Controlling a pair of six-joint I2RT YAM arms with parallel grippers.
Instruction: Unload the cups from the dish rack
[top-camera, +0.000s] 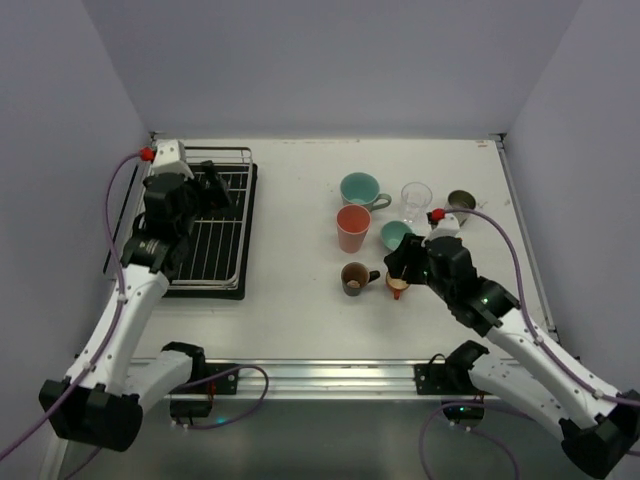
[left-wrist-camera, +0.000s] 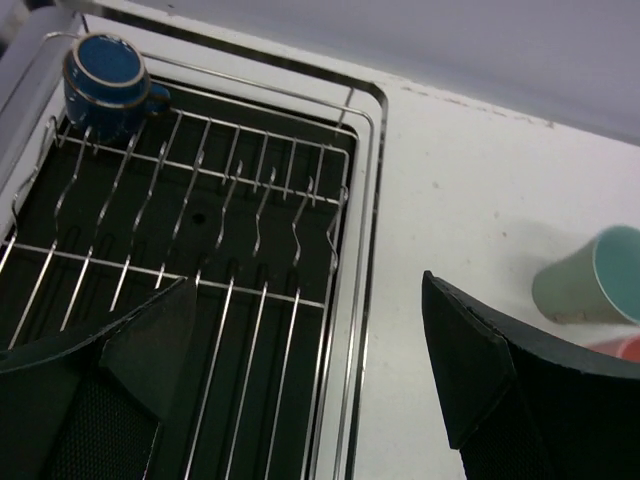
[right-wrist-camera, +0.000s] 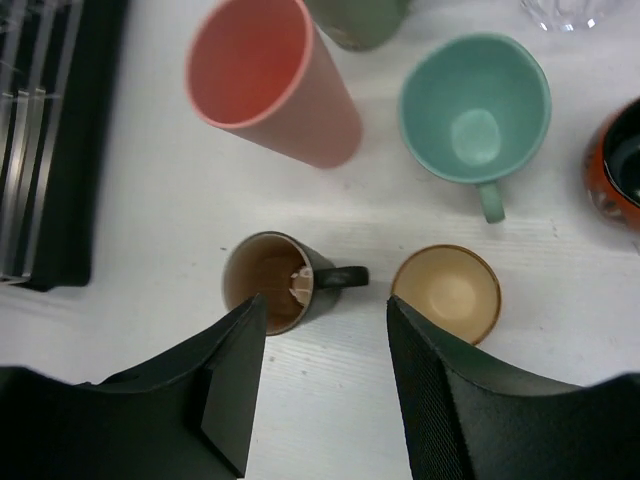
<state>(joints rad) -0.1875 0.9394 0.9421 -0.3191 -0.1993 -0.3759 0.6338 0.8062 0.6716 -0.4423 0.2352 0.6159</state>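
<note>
One blue cup (left-wrist-camera: 108, 80) stands in the far left corner of the dish rack (left-wrist-camera: 350, 200); the rest of the wire rack (top-camera: 215, 250) shows no cups. My left gripper (left-wrist-camera: 308, 285) hovers open over the rack's right rim, and in the top view (top-camera: 218, 185) it sits above the rack's far part. My right gripper (right-wrist-camera: 325, 303) is open over bare table, with a dark-handled brown cup (right-wrist-camera: 270, 280) just beyond its left finger and an orange cup (right-wrist-camera: 447, 292) at its right finger. Nothing is between its fingers.
On the table's right half stand a salmon tumbler (top-camera: 353, 228), a teal mug (top-camera: 360, 189), a second teal cup (top-camera: 396, 235), a clear glass (top-camera: 416, 197) and a metal cup (top-camera: 461, 202). A black-and-orange cup (right-wrist-camera: 615, 170) sits at the right wrist view's right edge.
</note>
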